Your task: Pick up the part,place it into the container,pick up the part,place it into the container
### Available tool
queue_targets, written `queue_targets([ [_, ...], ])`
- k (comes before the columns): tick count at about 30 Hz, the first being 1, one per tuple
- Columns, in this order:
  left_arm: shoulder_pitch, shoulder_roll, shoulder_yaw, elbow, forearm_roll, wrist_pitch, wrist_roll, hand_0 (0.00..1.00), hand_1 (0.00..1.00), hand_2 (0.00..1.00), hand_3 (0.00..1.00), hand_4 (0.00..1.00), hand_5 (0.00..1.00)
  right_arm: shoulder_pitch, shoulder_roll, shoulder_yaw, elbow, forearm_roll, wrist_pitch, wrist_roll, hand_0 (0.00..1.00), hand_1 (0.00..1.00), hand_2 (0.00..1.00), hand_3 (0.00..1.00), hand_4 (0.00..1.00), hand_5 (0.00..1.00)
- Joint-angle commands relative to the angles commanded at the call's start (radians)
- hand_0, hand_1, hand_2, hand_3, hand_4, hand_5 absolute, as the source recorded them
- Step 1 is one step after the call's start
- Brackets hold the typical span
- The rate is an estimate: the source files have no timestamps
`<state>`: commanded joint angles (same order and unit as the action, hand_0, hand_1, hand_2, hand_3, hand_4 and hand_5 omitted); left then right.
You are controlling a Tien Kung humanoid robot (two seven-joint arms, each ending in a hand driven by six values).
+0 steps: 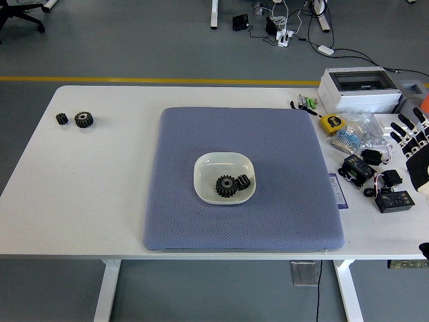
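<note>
Two gears are seen in the dish, two gears left on the counter; the right hand is spread, empty.

No print is reading clearly anywhere; the small label hanging at the blue mat's right edge is blurring out.

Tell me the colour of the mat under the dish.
Blue-grey mat, finely dotted weave, under the white dish; head view.

Light: bright, even, from overhead
Shadows: soft, faint, beneath the surface edge at frame bottom
Glare: none
Focus: sharp throughout, no blur, slight bowing at edges
</note>
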<state>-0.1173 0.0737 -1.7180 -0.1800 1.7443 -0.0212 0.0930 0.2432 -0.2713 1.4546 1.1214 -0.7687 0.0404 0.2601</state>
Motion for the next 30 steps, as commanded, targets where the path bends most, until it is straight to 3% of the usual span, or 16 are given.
queue_targets([
  [10,0.002,-0.001,-0.004,0.0,0.005,0.0,0.003,0.712,0.672,0.672,0.567,0.603,0.573,-0.029,0.015,0.066,0.041,-0.033,-0.048,0.017,0.91,0.821,0.873,0.957,0.998,0.976],
  [30,0.024,-0.001,-0.017,0.0,0.015,0.001,0.005,0.712,0.672,0.671,0.567,0.602,0.572,-0.048,0.034,0.091,0.063,-0.065,-0.069,0.008,0.88,0.808,0.861,0.928,0.998,0.938],
])
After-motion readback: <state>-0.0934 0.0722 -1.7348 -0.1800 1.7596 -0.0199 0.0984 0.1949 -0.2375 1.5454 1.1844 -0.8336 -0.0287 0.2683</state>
